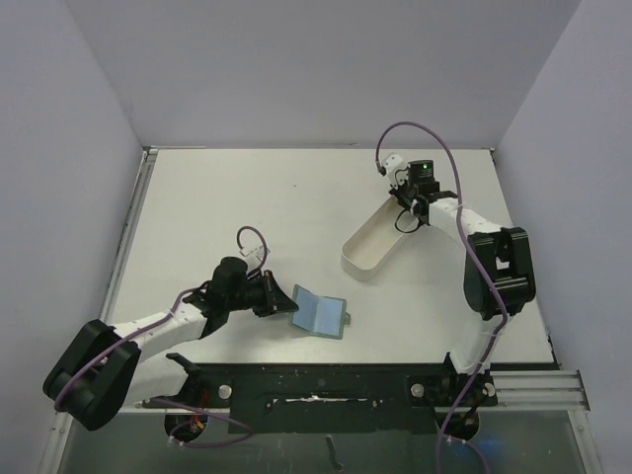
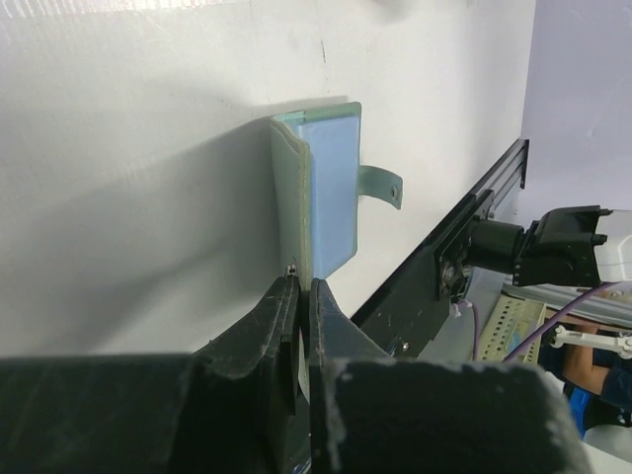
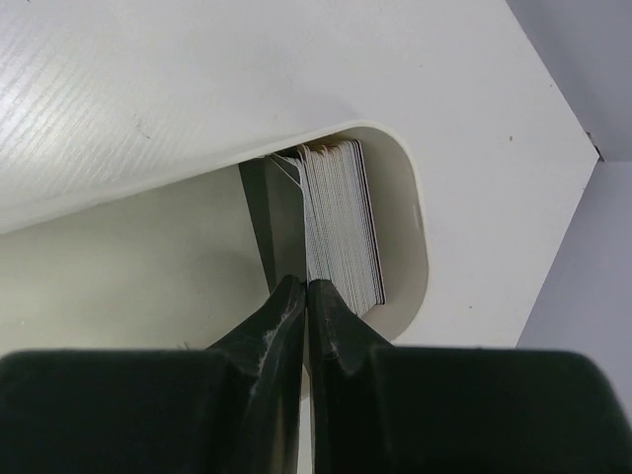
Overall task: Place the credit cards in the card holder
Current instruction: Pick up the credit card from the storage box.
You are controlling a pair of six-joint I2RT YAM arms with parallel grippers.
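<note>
Left gripper (image 2: 301, 288): I see it clamped on the card holder (image 2: 331, 188).
Right gripper (image 3: 305, 288): fingers together, against credit cards (image 3: 341, 217) in white tray (image 3: 410, 227).

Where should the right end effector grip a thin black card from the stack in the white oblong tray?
Probably by the outermost card's upper edge, from above at a slant. The thin black credit cards stand on edge, packed against the rounded end wall of the white oblong tray, so only top edges and that outer face are free.
</note>
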